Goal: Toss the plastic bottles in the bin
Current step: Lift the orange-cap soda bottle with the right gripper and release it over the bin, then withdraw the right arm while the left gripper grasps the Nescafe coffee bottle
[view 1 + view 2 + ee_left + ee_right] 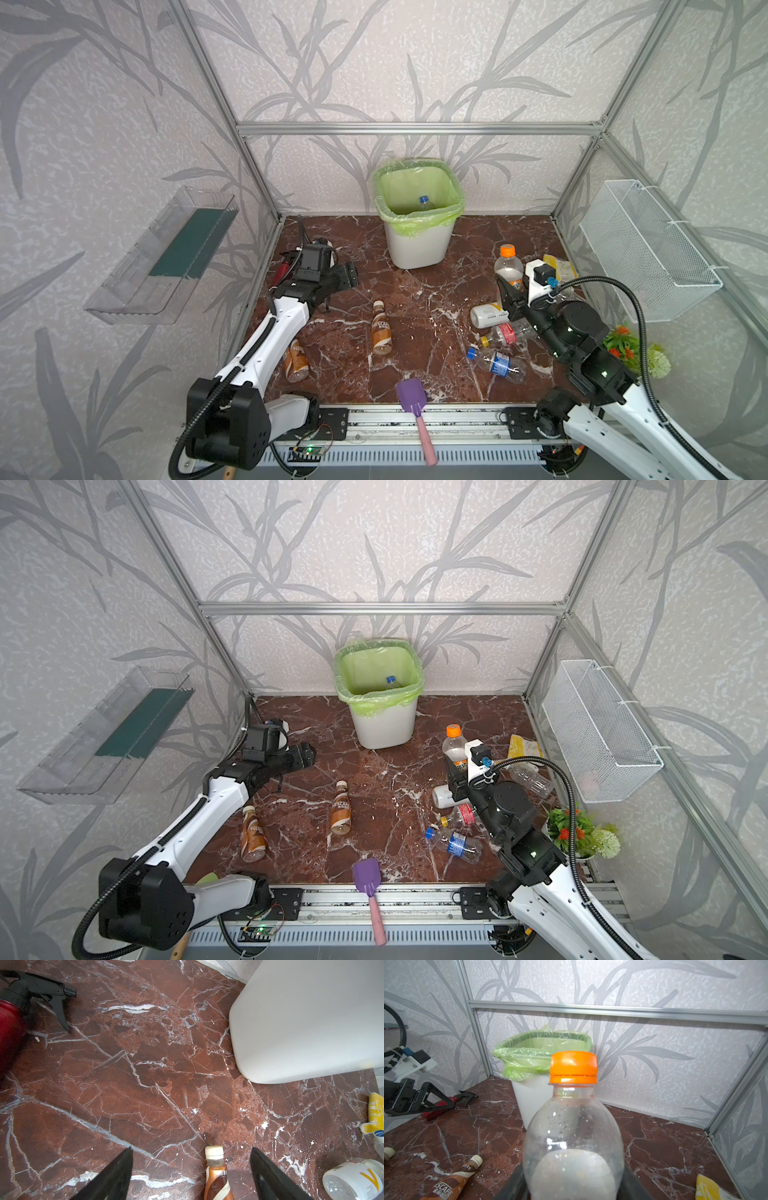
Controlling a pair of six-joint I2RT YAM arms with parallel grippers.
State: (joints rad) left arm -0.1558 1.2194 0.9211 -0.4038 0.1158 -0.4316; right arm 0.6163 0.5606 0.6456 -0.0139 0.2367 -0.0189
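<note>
Orange-cap bottle [572, 1126] sits closest, upright, clear and smooth, clenched low down in your right gripper [512, 286] by the right edge of the surface [432, 365]. Going left to right: your left gripper [191, 1150] hangs empty, fingers spread wide, near a brown coffee bottle [381, 328] lying flat. Then the white bin [415, 249], with its green bag [419, 220], stands at the back edge, back and left of your held bottle.

Arm links [266, 349]: white shells, black joints.
Base housings [224, 424]: black, boxy, perforated sides.
Cable conduit [642, 332]: black, corrugated.
Wrist camera mount [536, 270]: white bracket, black module, blue connector.
Left tool [191, 1148], right tool [573, 1167]: black tapered fingers.
</note>
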